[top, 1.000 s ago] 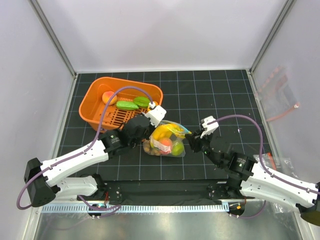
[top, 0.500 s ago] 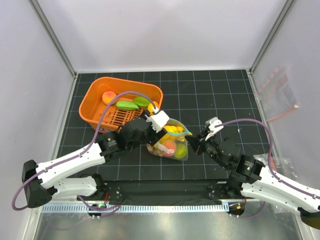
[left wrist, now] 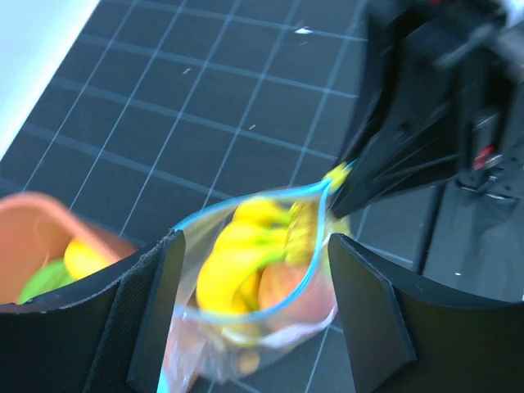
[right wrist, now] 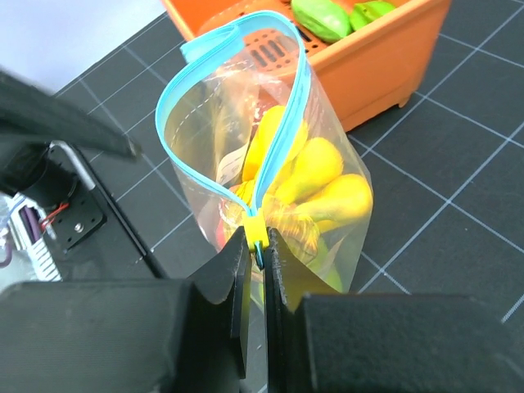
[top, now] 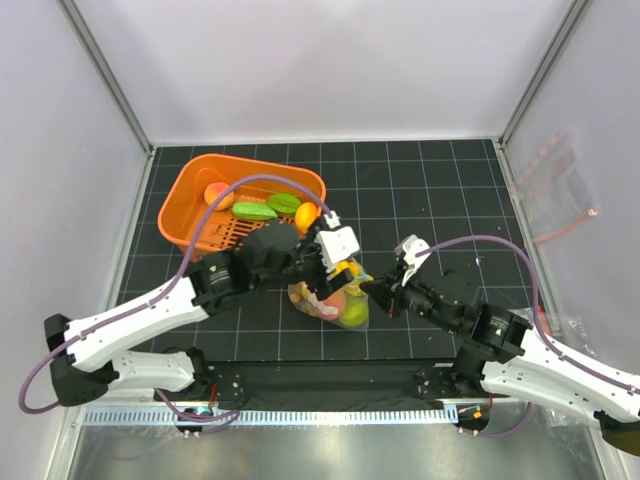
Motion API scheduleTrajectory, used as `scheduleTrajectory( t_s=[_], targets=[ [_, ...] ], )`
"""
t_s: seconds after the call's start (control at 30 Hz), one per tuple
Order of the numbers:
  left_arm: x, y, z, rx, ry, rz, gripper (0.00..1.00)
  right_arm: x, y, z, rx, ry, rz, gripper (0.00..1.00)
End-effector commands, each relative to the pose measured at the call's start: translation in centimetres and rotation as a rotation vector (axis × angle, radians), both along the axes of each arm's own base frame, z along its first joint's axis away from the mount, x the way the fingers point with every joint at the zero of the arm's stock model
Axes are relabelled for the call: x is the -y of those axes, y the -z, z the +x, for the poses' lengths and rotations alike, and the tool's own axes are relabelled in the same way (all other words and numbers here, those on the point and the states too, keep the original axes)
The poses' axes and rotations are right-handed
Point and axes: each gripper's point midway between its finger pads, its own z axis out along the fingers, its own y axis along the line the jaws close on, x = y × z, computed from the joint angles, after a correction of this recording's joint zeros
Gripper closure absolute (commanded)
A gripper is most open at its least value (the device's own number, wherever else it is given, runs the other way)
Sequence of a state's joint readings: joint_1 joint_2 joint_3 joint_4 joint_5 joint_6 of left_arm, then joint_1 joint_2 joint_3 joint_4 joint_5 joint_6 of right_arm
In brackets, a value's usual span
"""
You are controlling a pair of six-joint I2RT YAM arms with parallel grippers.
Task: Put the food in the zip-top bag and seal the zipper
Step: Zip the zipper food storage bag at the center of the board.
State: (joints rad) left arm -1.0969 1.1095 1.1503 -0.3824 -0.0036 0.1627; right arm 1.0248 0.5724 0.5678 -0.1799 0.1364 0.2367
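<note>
My left tool point(left wrist: 254, 262) is standing wide, its fingers on either side of the open mouth of the bag point(left wrist: 213, 352), touching nothing that I can see. A second ago it was clamped shut at the bag's basket side, so it has just let go and come over the mouth. My right tool point(right wrist: 256, 246) is pinching narrow on one end of the zipper point(right wrist: 304, 82), at its yellow tab point(right wrist: 256, 223), and it alone is now keeping the bag upright on the bench point(right wrist: 458, 164). The zipper is gaping in a loop, unsealed. Food point(right wrist: 327, 196), mostly yellow pieces, is sitting inside. The basket point(right wrist: 385, 57) just beyond is holding green pieces point(right wrist: 323, 16) and a peach point(top: 217, 193). I am judging that loading is finished, and that my freed left tool is going to the zipper by my right tool to seal the bag.
</note>
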Motion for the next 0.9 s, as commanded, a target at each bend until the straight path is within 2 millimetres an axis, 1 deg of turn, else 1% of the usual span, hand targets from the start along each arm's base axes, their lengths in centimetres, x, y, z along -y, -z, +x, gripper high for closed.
scheduleTrajectory(
  t_s=[0.0,0.07,0.1,0.13,0.17,0.27,0.33,0.4,0.47,0.53,0.6,0.7,0.73,0.8,0.83,0.87],
  targets=[
    [2.9,-0.2,-2.0,0.007,0.175,0.075,0.28,-0.3,-3.5,-1.0,0.052,-0.065,0.057,0.99],
    [3.6,0.6,-2.9,0.007,0.240,0.123,0.31,-0.3,-3.5,-1.3,0.049,-0.074,0.056,0.99],
    [3.9,0.4,-2.9,0.031,0.271,0.132,0.32,-0.3,-3.6,-1.6,0.048,-0.093,0.056,0.99],
    [4.2,0.9,-2.9,0.038,0.288,0.149,0.34,-0.3,-3.9,-1.8,0.050,-0.103,0.062,0.99],
    [4.4,0.9,-3.0,0.051,0.303,0.151,0.35,-0.2,-3.9,-2.0,0.052,-0.111,0.063,0.99],
    [4.3,1.1,-2.9,0.080,0.325,0.173,0.40,0.2,-4.4,-2.5,0.064,-0.120,0.083,0.99],
    [4.1,0.9,-3.3,0.091,0.354,0.171,0.44,0.3,-4.7,-2.7,0.073,-0.129,0.099,0.99],
    [4.1,0.9,-3.6,0.093,0.370,0.165,0.49,0.4,-4.7,-2.7,0.074,-0.129,0.100,0.99],
    [4.2,0.7,-3.4,0.107,0.366,0.156,0.54,-0.1,-4.7,-3.3,0.072,-0.169,0.100,0.99],
    [4.2,0.8,-3.2,0.114,0.359,0.160,0.55,-0.3,-4.6,-3.5,0.069,-0.188,0.098,0.99],
    [4.2,0.4,-2.9,0.131,0.352,0.150,0.55,-0.5,-4.5,-3.6,0.069,-0.197,0.095,0.99],
    [4.2,-0.3,-3.1,0.138,0.375,0.128,0.53,-0.6,-4.5,-3.9,0.072,-0.218,0.097,0.99],
    [4.3,-0.3,-3.4,0.127,0.397,0.122,0.53,-0.7,-4.5,-4.0,0.073,-0.222,0.098,0.99],
    [4.5,-0.6,-3.5,0.117,0.412,0.119,0.54,-0.7,-4.6,-4.1,0.077,-0.229,0.101,0.99],
    [4.3,-0.2,-3.2,0.094,0.406,0.138,0.55,-0.7,-4.5,-4.0,0.076,-0.227,0.100,0.99],
    [4.5,-0.9,-3.4,0.085,0.422,0.127,0.56,-0.7,-4.6,-4.0,0.077,-0.227,0.101,0.99]
  ],
)
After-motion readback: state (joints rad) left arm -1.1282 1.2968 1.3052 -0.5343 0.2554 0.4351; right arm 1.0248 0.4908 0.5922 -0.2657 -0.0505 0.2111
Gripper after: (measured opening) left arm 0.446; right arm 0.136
